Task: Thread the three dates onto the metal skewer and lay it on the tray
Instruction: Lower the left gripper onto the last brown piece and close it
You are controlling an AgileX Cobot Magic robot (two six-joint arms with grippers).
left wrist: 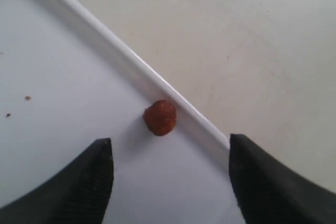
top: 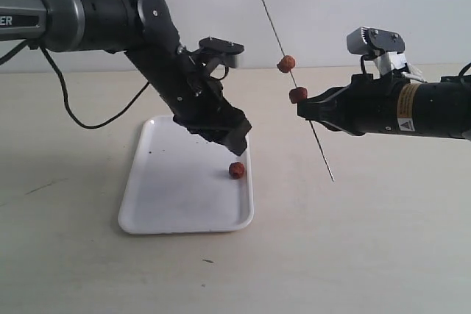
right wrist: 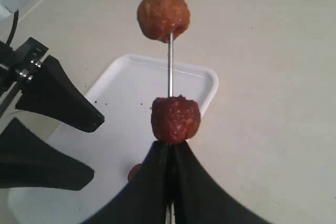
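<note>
Exterior view. The tray lies flat on the table. The loose date sits on the tray against its right-hand rim. The left gripper hangs just above that date, over the tray's right edge, not touching it. Off the tray to its right and raised above it, the right gripper holds the metal skewer at a tilt. The upper date and the lower date are threaded on the skewer, the lower one just above the grip.

Left wrist view. The fingers stand wide apart and empty – the loose date lies between and beyond them, touching the tray rim.

Right wrist view. The right gripper is clamped tight on the metal skewer, with the lower date resting at its fingertips and the upper date apart, further up the rod. The tray lies beyond and below – the loose date shows partly behind the gripper.
</note>
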